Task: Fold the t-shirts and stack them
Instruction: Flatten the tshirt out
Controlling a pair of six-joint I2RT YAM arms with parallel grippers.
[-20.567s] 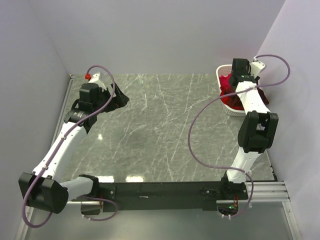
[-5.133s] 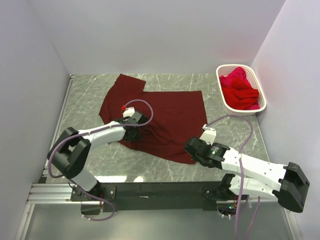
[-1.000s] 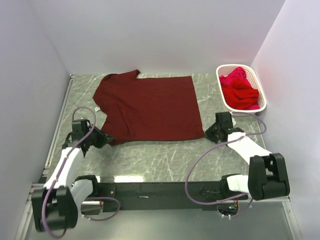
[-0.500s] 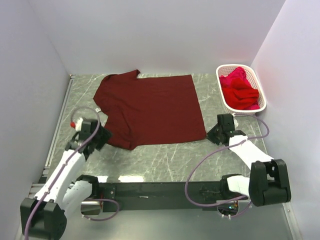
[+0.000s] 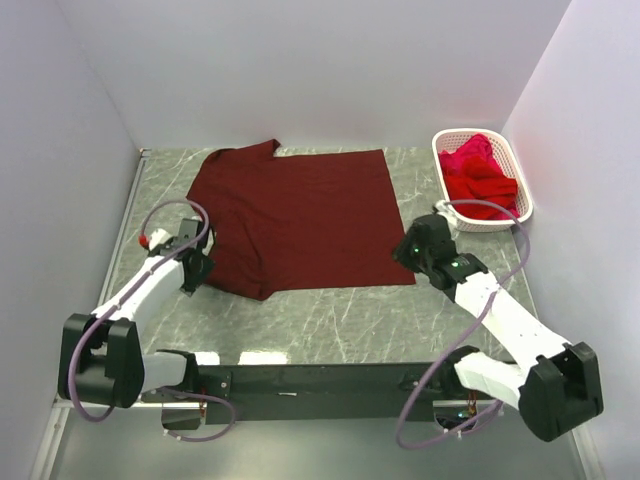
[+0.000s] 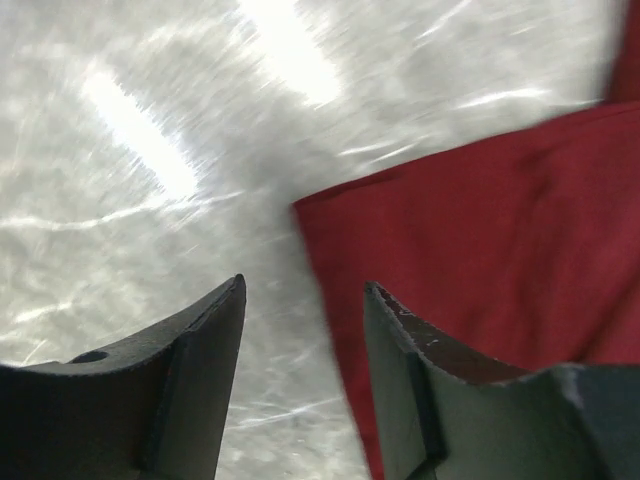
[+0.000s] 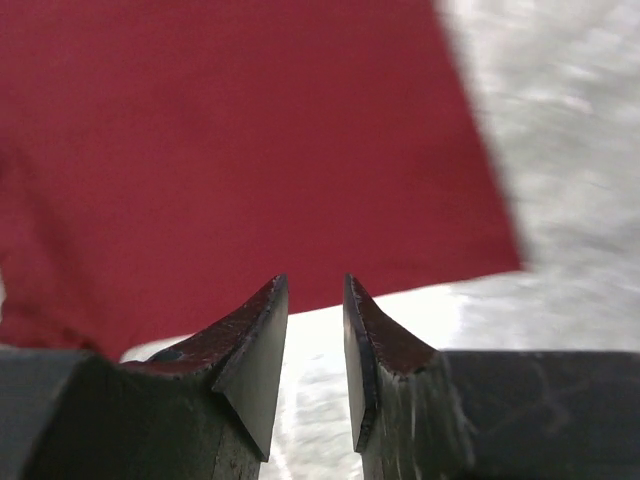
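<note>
maroon t-shirt [image 5: 295,220] flat on desk [image 5: 330,320] | left hand [image 5: 197,270] wide, empty, t-shirt's 8 o'clock | right hand [image 5: 410,248] narrow, empty, 4 o'clock

Grey marble-patterned table [image 5: 330,310], plain pale lilac walls [image 5: 300,70], bright glare reflections

t-shirt [image 5: 300,215]: matt cloth | surface [image 5: 330,315]: glossy veined stone | basket [image 5: 519,190]: smooth plastic | my left claw [image 6: 305,285]: matt black

Fingers [image 6: 190,400] apart, maroon t-shirt [image 6: 480,240] corner, marble table [image 6: 150,150]
</note>
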